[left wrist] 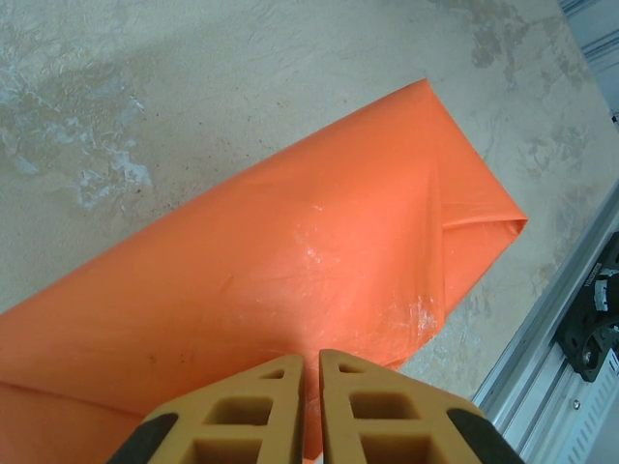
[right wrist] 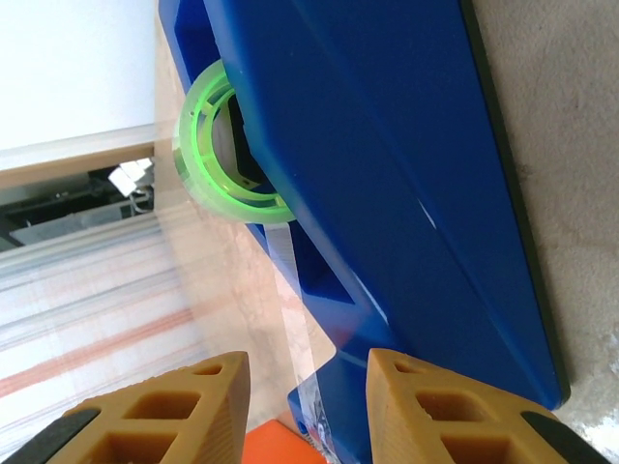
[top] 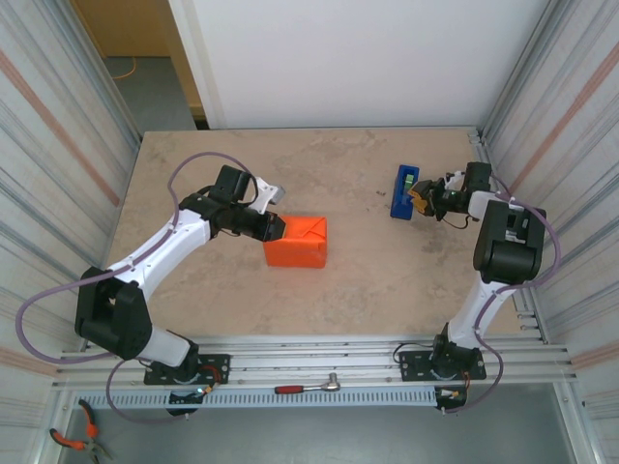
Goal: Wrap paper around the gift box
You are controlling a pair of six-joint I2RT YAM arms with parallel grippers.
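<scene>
**Paper** point(top: 297, 242). Bright orange, folded into a closed, blocky parcel at the middle of the desk point(top: 368, 290). The gift box is judged to be enclosed within, every face of the parcel in view being covered. A flap is seen folded flat at one end in the left wrist view. Whether tape lies on it cannot be told.

**Left gripper** point(top: 280, 226). Set against the parcel's left side. The fingers point(left wrist: 242, 406) are pressed together with their tips on the paper.

**Right gripper** point(top: 418, 198). Placed at the blue tape dispenser point(top: 403, 191), at the far right of the desk and well apart from the parcel. Its fingers are spread either side of the dispenser's end, where a clear strip of tape hangs.

**Status.** Folding is judged largely done. Tape is yet to be drawn and the flaps sealed.
</scene>
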